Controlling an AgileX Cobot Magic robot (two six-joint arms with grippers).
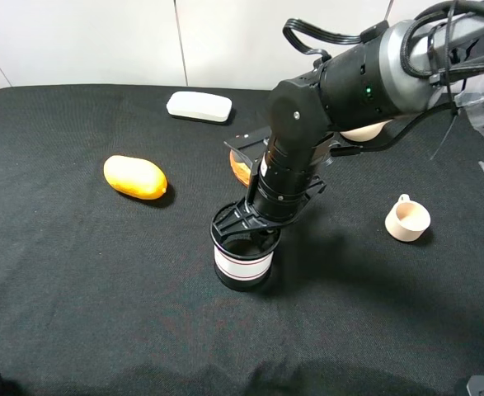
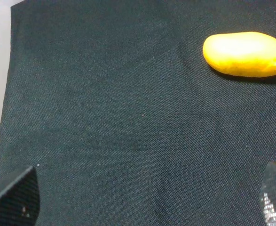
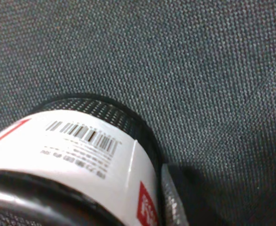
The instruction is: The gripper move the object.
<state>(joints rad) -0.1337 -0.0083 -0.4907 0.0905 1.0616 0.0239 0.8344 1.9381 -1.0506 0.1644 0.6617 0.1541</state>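
The black wire-mesh pen cup (image 1: 243,264) with its white, red-edged band stands upright on the black cloth just right of the middle. My right gripper (image 1: 247,228), at the end of the bulky black arm, comes down onto its rim and is shut on the cup's wall. In the right wrist view the cup's barcode label (image 3: 81,146) fills the near corner, with one finger (image 3: 171,200) pressed against the outside of the mesh; the other finger is hidden. My left gripper (image 2: 142,195) is open and empty above bare cloth.
A yellow oval fruit (image 1: 134,176) lies to the left and also shows in the left wrist view (image 2: 245,53). A white flat case (image 1: 199,106) lies at the back. An orange item (image 1: 238,169) and a cream teapot (image 1: 365,130) are partly hidden behind the arm. A beige handled cup (image 1: 407,220) stands at the right.
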